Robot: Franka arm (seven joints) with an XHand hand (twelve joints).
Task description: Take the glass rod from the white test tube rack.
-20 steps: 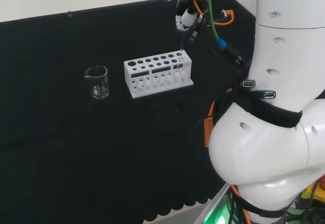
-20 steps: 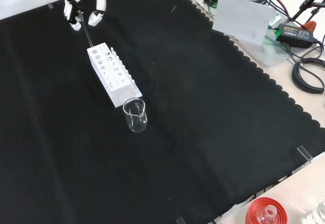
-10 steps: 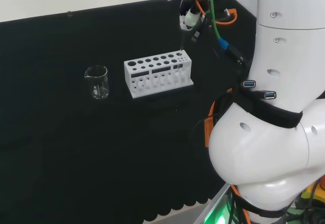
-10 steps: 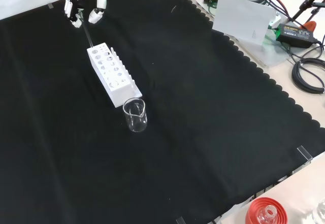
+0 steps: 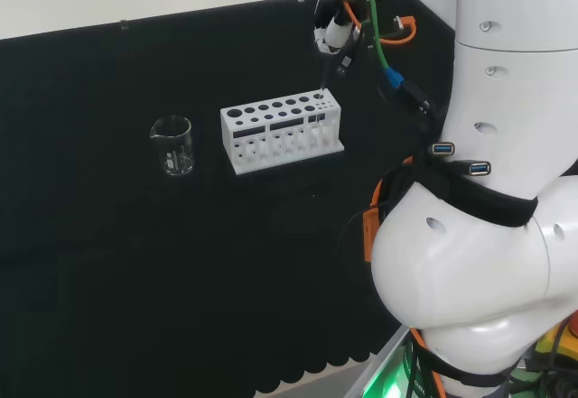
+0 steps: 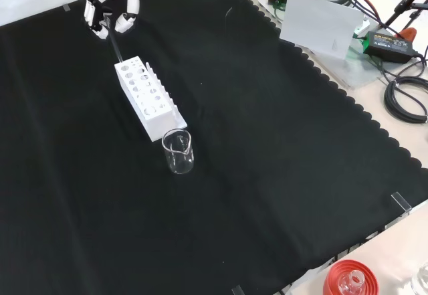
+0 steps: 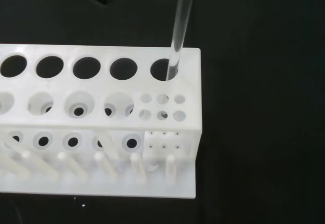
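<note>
The white test tube rack (image 5: 282, 132) lies on the black cloth, and it is also seen in the front view (image 6: 148, 97) and close up in the wrist view (image 7: 101, 127). A clear glass rod (image 7: 179, 31) stands with its lower end in the end hole of the rack's back row. It is thin in the head view (image 5: 322, 80) and the front view (image 6: 115, 46). The hand (image 5: 332, 32) hangs just above the rack's right end in the head view, and its fingers (image 6: 127, 13) are still open on either side of the rod's upper end.
A clear empty beaker (image 5: 172, 145) stands left of the rack in the head view, and just in front of it in the front view (image 6: 178, 152). A red ribbed stand (image 6: 348, 278) sits at the cloth's near corner. A white plate (image 6: 321, 24) and cables lie beyond the scalloped edge.
The hand shifted up a little and came back down, staying at the rod's top. The rod's lower end stays in the rack hole. Rack and beaker have not moved.
</note>
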